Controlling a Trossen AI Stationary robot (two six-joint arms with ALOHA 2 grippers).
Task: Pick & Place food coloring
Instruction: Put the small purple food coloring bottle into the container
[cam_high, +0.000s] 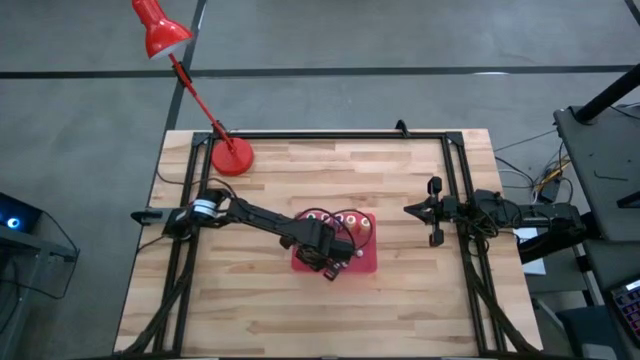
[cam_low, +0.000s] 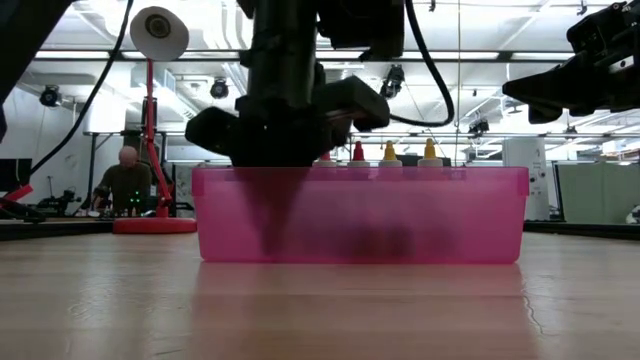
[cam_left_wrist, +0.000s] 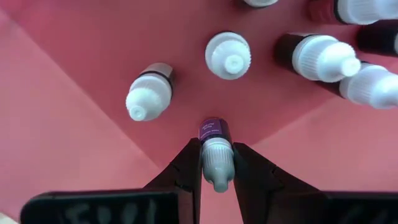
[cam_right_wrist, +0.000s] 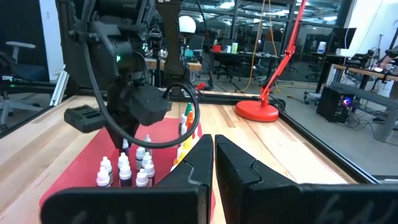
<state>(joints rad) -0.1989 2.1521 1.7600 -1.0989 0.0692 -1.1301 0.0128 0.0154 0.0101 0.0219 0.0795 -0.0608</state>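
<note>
Several small food coloring bottles with white caps (cam_left_wrist: 228, 55) stand upright on the floor of a pink bin (cam_low: 450, 215) at the table's middle (cam_high: 368, 265). Their tips (cam_low: 390, 152) show above the bin's rim. My left gripper (cam_left_wrist: 216, 148) reaches straight down into the bin's left part (cam_high: 330, 262) and is shut on one bottle with a dark purple body (cam_left_wrist: 214, 130). My right gripper (cam_high: 435, 210) waits shut at the table's right side, pointing level toward the bin (cam_right_wrist: 213, 146), with nothing between its fingers. My left gripper pinches the purple bottle by the sides of its white cap (cam_left_wrist: 216, 163), one finger on each side. The fingers come from above, pointing down, and the bottle stays upright between them. I cannot tell whether its bottom rests on the bin's floor.
Other bottles stand close by the held one (cam_left_wrist: 149, 99) (cam_left_wrist: 320, 56). A red desk lamp stands with its base (cam_high: 232, 157) at the table's far left. A black frame (cam_high: 330, 135) runs along the table's edges. A person (cam_low: 125, 180) sits far behind the table.
</note>
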